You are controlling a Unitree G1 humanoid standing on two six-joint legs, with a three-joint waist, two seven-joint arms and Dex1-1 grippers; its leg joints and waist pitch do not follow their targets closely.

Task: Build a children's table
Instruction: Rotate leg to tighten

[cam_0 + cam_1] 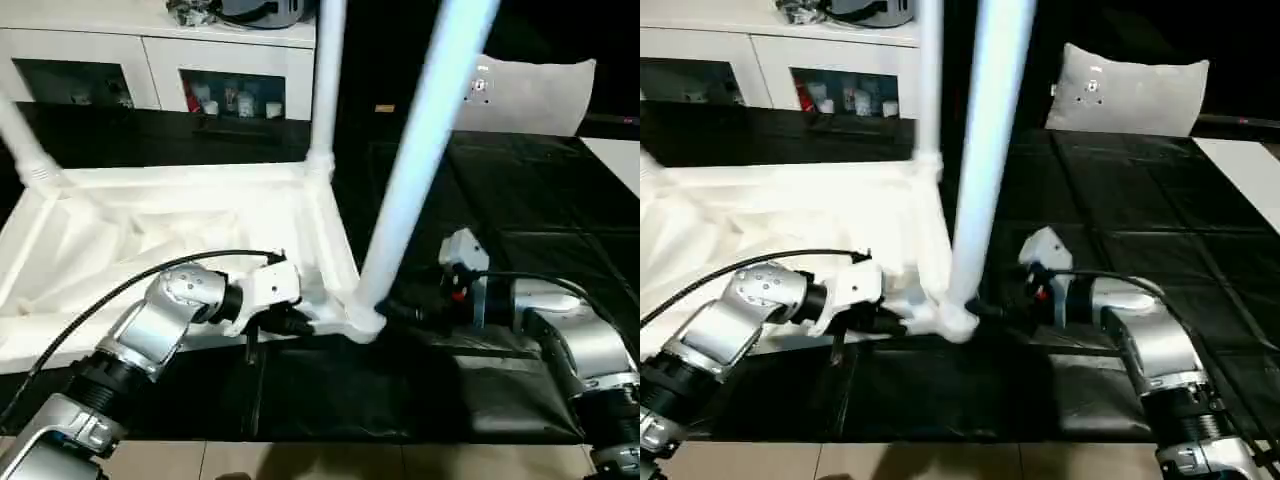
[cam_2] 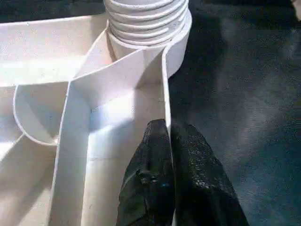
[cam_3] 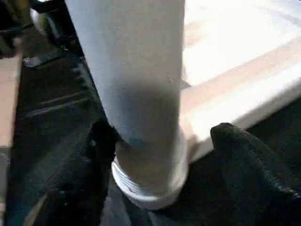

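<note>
Leg stood upright in the top's near corner socket, between my right gripper's spread jaws; left gripper pinched the rim

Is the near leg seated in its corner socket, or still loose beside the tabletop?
In the socket. The near leg stands up from the corner socket of the upturned tabletop; some thread rings still show above the rim, so full tightness cannot be told.
</note>
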